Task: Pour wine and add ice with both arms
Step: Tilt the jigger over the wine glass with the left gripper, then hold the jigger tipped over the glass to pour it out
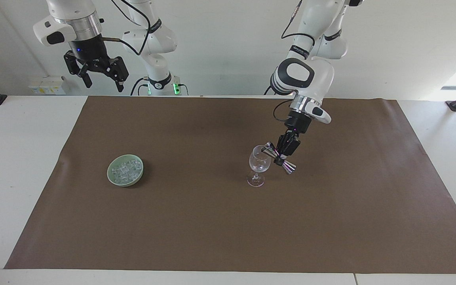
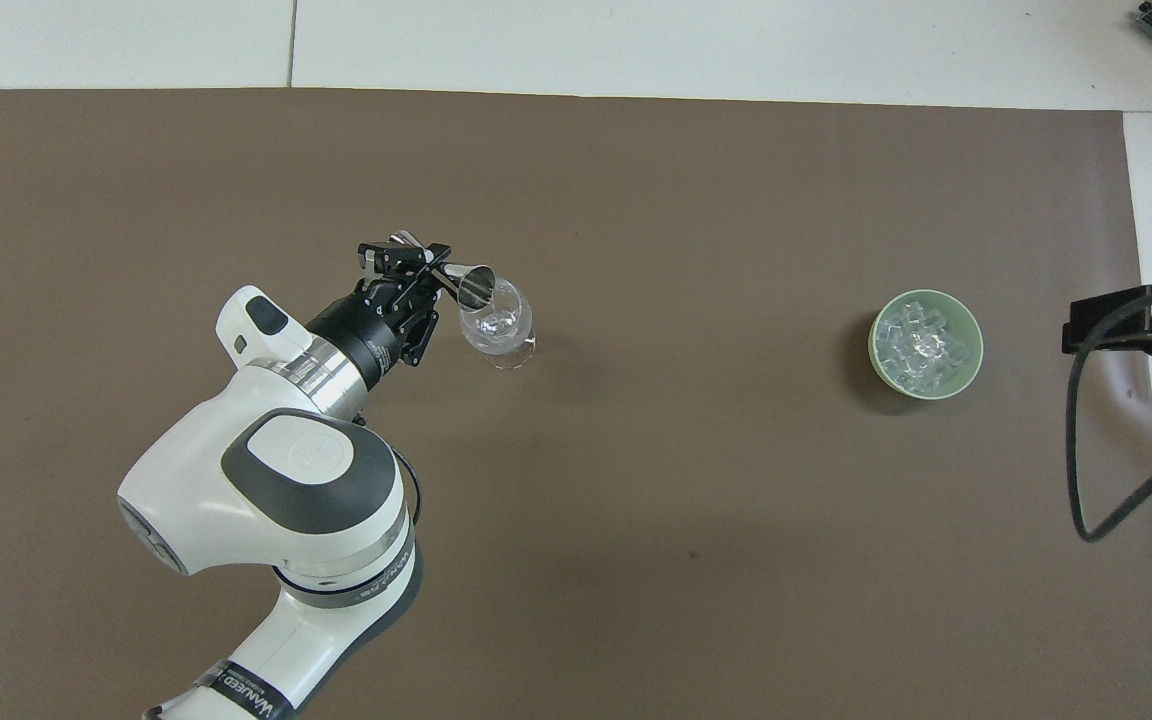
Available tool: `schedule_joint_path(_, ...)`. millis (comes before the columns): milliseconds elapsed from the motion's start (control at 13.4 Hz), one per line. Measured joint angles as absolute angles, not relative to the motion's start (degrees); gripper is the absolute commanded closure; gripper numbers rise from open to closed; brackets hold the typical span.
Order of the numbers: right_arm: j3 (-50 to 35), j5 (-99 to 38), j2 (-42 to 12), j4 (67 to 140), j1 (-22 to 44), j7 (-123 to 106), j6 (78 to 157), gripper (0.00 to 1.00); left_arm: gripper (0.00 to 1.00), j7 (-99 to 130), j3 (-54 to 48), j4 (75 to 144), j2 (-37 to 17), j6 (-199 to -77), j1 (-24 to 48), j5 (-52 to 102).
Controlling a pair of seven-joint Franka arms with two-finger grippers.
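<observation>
The facing view shows the right end effector [image 1: 100, 79] raised, fingers apart, waiting; left end effector [image 1: 281, 155] clamped on a steel jigger [image 1: 279, 157], tipped at the wine glass [image 1: 259, 164] rim, ice [image 2: 924, 341] heaped in a green bowl [image 2: 972, 330] at the glass's three o'clock overhead.

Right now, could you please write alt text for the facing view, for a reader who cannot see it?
The left gripper tips a metal jigger over a wine glass on a brown mat. Toward the right arm's end, a green bowl holds ice; the right gripper waits open above the table edge.
</observation>
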State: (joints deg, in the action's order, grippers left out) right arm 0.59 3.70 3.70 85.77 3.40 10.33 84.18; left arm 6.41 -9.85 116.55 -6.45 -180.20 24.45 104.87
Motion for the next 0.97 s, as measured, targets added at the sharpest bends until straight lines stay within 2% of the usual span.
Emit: schedule_joint_path(969, 0.6, 3.7, 3.7, 85.8, 3.4, 10.3, 84.2, 0.00, 1.00, -1.3, -9.6, 114.2, -7.6, -181.9, 24.4, 103.6)
